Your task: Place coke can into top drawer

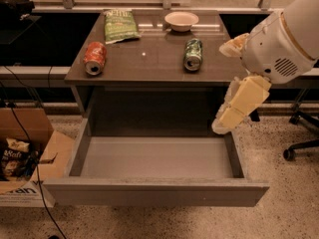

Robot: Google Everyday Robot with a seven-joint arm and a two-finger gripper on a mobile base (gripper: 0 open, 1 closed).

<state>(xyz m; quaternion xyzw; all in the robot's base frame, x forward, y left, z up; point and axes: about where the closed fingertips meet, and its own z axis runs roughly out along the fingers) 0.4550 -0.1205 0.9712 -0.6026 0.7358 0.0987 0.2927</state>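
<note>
The coke can (94, 58), red-orange with a silver top, lies on its side at the left front of the dark cabinet top (149, 66). The top drawer (154, 188) is pulled fully open below it, and its grey interior holds nothing. My gripper (224, 123) hangs from the white arm at the right, over the drawer's right rear corner and far from the coke can.
A green can (193, 54) lies on its side at the right of the cabinet top. A green chip bag (120, 25) and a white bowl (181, 20) sit at the back. A cardboard box (22, 158) stands on the floor at left; an office chair base (299, 148) at right.
</note>
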